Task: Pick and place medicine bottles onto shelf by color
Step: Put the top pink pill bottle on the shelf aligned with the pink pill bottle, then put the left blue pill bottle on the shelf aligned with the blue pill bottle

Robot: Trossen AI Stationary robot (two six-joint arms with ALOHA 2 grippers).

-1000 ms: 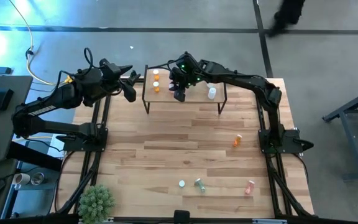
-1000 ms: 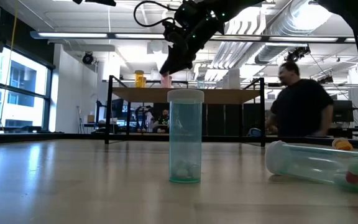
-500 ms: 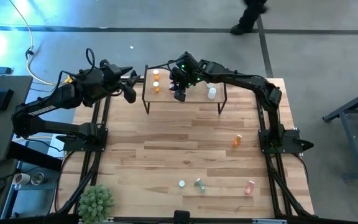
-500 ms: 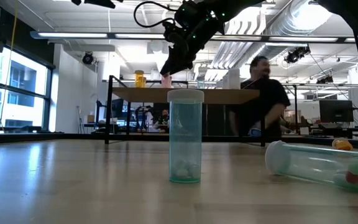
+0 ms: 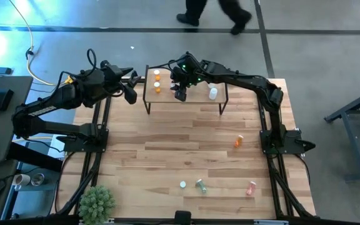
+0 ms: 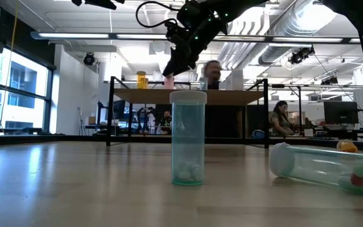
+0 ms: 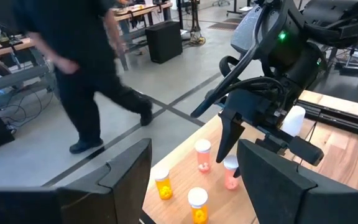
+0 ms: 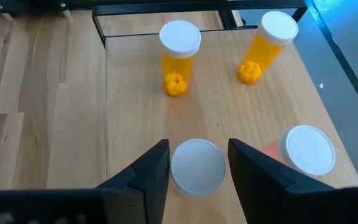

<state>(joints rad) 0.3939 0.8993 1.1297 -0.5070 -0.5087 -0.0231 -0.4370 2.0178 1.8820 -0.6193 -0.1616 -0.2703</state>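
Two orange bottles [image 8: 179,59] clear only wrist-side.

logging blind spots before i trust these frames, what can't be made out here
- Right gripper: right wrist view shows a white-capped bottle between its fingers, but not whether they touch it; its body colour is hidden under the cap.
- Shelf: in the high view the right arm covers the pink bottles.
- Lying bottle: cut off by the low view's right edge.
- Table bottles: too small in the high view to read contents.
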